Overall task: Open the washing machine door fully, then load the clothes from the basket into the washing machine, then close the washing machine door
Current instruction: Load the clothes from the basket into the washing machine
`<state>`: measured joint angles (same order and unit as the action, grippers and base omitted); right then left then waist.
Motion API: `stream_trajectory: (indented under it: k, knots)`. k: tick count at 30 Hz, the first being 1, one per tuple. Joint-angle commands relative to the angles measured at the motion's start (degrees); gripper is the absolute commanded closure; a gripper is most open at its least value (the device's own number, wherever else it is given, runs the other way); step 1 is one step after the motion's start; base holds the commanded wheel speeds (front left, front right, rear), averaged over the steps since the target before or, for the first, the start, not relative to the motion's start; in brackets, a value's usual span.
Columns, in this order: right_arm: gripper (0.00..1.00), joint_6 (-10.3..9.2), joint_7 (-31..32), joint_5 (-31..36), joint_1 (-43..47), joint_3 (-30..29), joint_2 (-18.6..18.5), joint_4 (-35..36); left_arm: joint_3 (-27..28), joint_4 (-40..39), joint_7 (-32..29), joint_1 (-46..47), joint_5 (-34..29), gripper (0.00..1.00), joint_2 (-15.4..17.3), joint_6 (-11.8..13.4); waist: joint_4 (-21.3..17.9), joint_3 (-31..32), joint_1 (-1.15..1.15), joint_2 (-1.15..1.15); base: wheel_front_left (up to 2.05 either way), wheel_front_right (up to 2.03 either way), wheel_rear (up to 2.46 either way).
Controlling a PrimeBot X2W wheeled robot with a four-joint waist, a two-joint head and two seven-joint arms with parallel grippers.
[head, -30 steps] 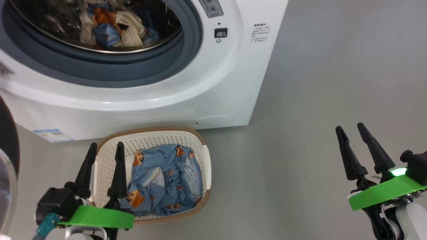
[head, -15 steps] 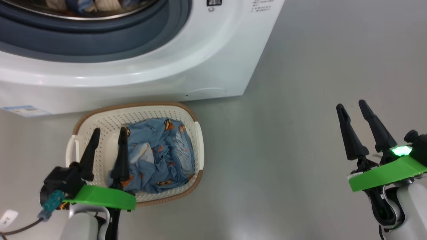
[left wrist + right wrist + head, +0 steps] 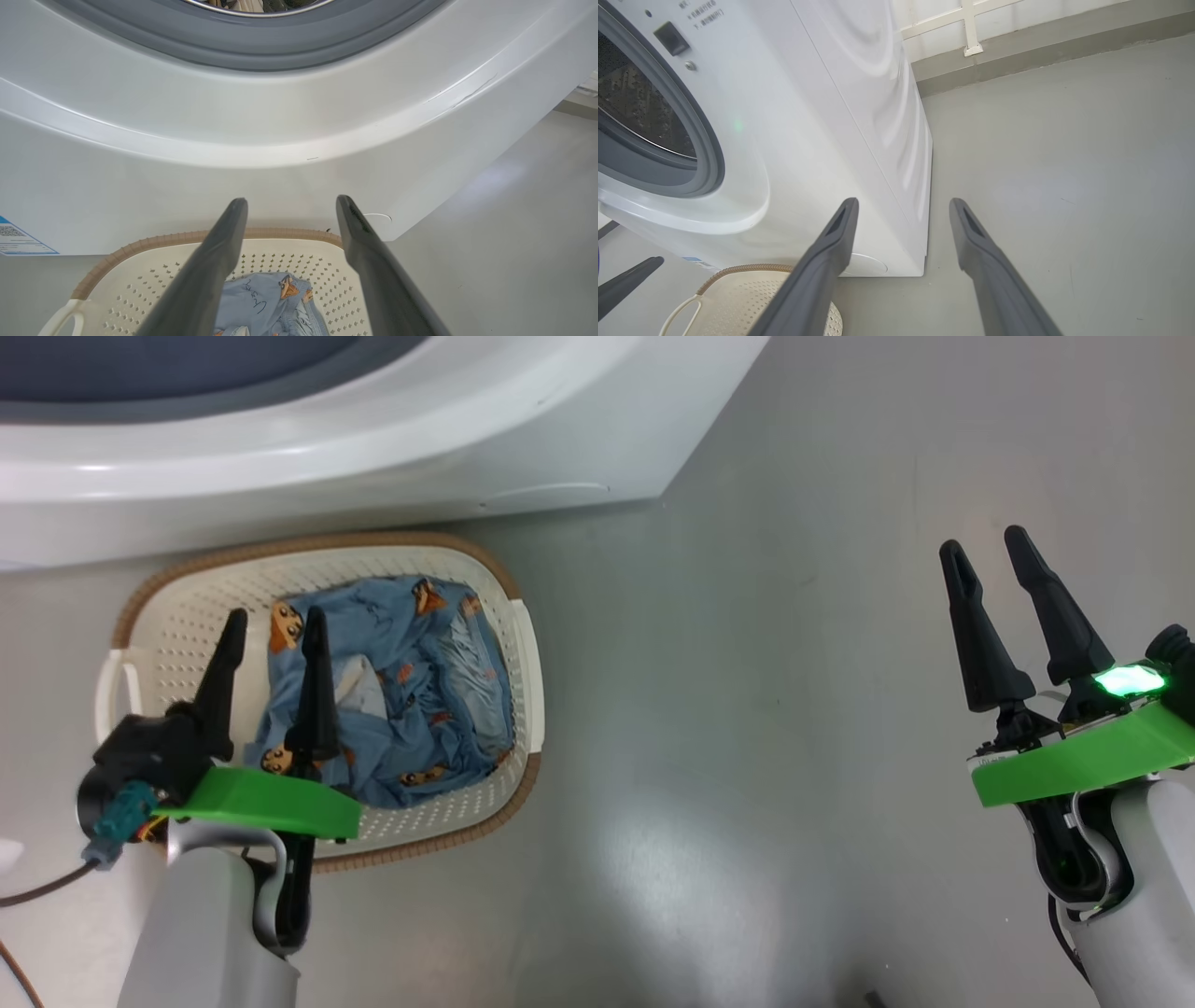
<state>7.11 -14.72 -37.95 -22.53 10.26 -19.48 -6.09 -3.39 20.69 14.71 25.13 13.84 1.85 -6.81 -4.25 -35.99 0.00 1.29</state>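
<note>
The cream basket (image 3: 161,616) with a brown rim stands on the floor just in front of the white washing machine (image 3: 392,457). Light-blue clothes (image 3: 411,681) with orange-brown cartoon faces lie crumpled in it. My left gripper (image 3: 274,616) hovers open over the basket's left half, one finger above the clothes' edge, nothing between its fingers. The left wrist view shows the same open gripper (image 3: 290,201) above the basket rim (image 3: 154,240) and the clothes (image 3: 275,298). My right gripper (image 3: 983,541) stands open and empty over bare floor far to the right. The washing machine door is out of view.
The grey gasket (image 3: 705,154) and steel drum (image 3: 635,107) stand uncovered in the right wrist view, where my right gripper (image 3: 903,203) points past the machine's corner. A blue label (image 3: 14,233) sits low on the front. A wall base (image 3: 1017,51) lies behind.
The head camera has tilted down: the machine and basket slid up and left in the picture. Both grippers stay open; the left one now stands further over the clothes.
</note>
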Motion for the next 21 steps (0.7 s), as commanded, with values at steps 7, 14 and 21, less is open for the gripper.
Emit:
stream_trajectory:
  k: [7, 14, 21]
  knots:
    - [0.00, 0.37, -0.3, -0.5, -1.0, 1.3, 0.2, 1.7, 3.1, 5.7, 0.3, 3.4, -0.6, 0.00, 1.2, -0.2, -1.2, -5.7, 0.00, 0.00, 0.00, 0.00, 0.00]
    - [0.00, 0.37, -0.3, -0.9, -2.8, 2.4, 1.2, 1.9, 3.5, 17.6, -0.4, 9.4, 1.7, 0.00, 3.2, -0.5, -2.5, -8.3, 0.00, 0.00, 0.00, 0.00, 0.00]
    - [0.00, 0.37, -0.3, -1.3, -4.3, 3.4, 2.1, 1.8, 2.5, 27.7, -1.3, 15.6, 3.5, 0.00, 6.4, -0.6, -4.8, -11.1, 0.00, 0.00, 0.00, 0.00, 0.00]
